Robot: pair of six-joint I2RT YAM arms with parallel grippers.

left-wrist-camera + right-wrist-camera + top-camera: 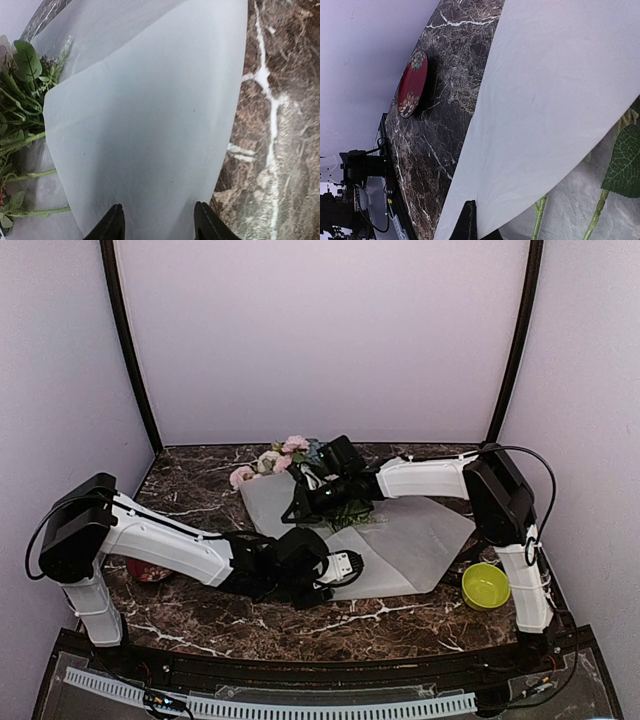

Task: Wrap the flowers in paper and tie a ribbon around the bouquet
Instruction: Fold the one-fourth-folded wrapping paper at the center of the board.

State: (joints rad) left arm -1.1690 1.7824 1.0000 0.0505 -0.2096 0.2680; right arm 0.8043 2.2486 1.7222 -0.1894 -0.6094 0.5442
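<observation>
Two pincers meet over the paper, which lies spread across the middle of the marble counter. The flowers rest on the sheet's 11 o'clock corner, with the blooms pointing that way and the green stems running back towards 4 o'clock beneath the arms.

The left pincer has its fingers apart and grips nothing. A folded flap of paper lies beneath them, and leaves and stems stick out from its 9 o'clock edge.

The right pincer is closed. The edge of a paper flap runs right down to its tips and looks pinched there, raised over the stems.

A yellow-green bowl sits just off the paper's 4 o'clock corner. A red flowered dish lies at 9 o'clock, partly under the left arm.
</observation>
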